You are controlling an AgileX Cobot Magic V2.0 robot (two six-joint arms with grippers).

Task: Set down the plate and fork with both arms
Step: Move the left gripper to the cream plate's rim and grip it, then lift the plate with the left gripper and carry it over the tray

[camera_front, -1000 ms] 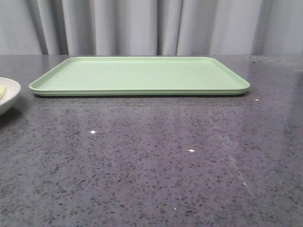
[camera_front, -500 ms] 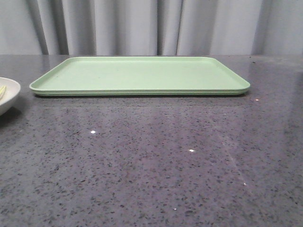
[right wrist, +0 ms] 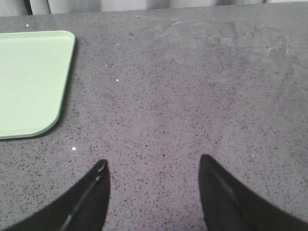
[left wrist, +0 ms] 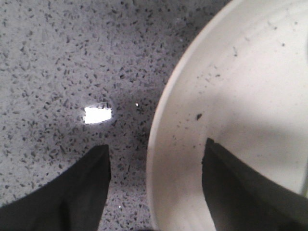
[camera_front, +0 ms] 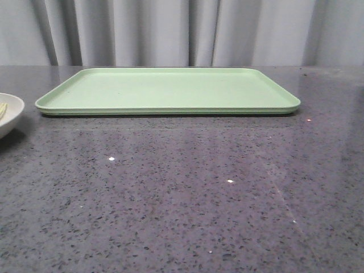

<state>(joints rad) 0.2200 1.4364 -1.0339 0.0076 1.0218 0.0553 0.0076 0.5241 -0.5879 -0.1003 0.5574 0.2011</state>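
The cream-white plate (camera_front: 11,116) sits on the table at the far left edge of the front view, mostly cut off. A pale-yellow bit of the fork (camera_front: 2,109) shows inside it. In the left wrist view the plate (left wrist: 250,91) fills one side. My left gripper (left wrist: 155,146) is open and straddles the plate's rim, one finger over the table and one over the plate's inner face. My right gripper (right wrist: 153,160) is open and empty above bare table. Neither gripper shows in the front view.
A large light-green tray (camera_front: 168,91) lies across the back of the dark speckled table (camera_front: 187,187). Its rounded corner (right wrist: 33,82) shows in the right wrist view, beside the right gripper. Grey curtains hang behind the table.
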